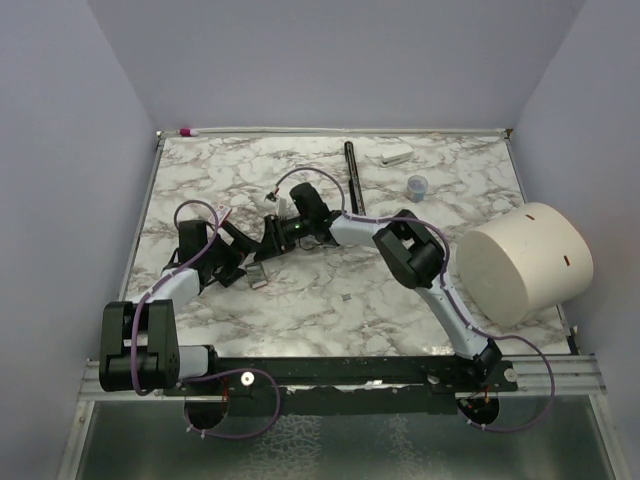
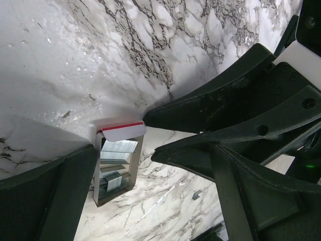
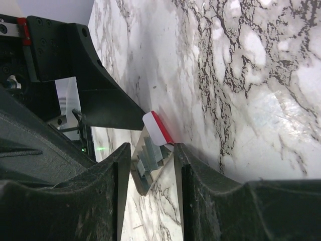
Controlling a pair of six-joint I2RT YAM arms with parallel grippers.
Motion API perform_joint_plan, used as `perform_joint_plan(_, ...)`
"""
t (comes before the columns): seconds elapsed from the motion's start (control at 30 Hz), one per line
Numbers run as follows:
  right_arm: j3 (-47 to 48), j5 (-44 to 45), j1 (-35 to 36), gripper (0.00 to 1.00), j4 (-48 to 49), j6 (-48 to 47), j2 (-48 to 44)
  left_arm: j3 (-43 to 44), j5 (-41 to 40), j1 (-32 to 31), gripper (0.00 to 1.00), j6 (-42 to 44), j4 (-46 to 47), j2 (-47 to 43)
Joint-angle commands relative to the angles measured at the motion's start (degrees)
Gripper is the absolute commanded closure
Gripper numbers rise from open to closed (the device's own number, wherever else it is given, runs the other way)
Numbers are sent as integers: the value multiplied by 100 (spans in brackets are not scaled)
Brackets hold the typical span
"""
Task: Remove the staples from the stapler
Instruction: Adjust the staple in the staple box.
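Currently both arms meet left of centre on the marble desk (image 1: 330,325), with the claws facing each other over one small object.

Small box of staples: lies flat on the desk between the two claws and is opened up. Its red-and-white end points away from the left wrist camera. The open inside faces upward.

Staples (image 2: 119,146): silvery strips sit inside the open box, not yet out. One loose staple sliver (image 1: 346,297) rests on the marble to the right, well apart from the box.

Right claw (image 3: 150,148): partly closed and holding nothing. The right wrist view shows the box lying beyond the fingertips.

Left claw (image 1: 248,270): released, jaws at full spread. The box sits between its fingers, just beside one of them. In the right wrist view that finger's tip meets the red-and-white end, but I cannot tell whether it touches or leaves a hairline gap.

Elsewhere on the desk:
- A long black bar (image 1: 352,175) lies at the far side.
- A white block (image 1: 395,155) sits just right of the bar's far end.
- A small bluish cup (image 1: 417,187) stands near the block.
- A large white cylinder (image 1: 525,262) sits at the right edge, close to the right arm's elbow.
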Motion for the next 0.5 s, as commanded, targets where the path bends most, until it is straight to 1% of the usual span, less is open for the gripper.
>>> perform_joint_plan(0.0, -159, -179, 185, 60, 396, 274, 71, -14, 183, 11, 1, -98, 234, -3)
perform_joint_plan(0.1, -173, -222, 179, 61, 443, 308, 5, -83, 171, 9, 1, -147, 226, -98)
perform_joint_plan(0.2, -487, 250, 47, 62, 360, 153, -308, -156, -53, 30, 1, -152, 63, -324)
perform_joint_plan(0.27, -699, 294, -114, 62, 321, 64, -464, -213, -127, 94, 1, -130, -4, -453)
perform_joint_plan(0.37, -775, 294, -245, 61, 8, -223, -579, -258, -27, 188, 1, -75, -24, -410)
perform_joint_plan(0.47, -701, 222, -239, 61, -349, -524, -559, -324, 183, 204, 1, -126, 145, -279)
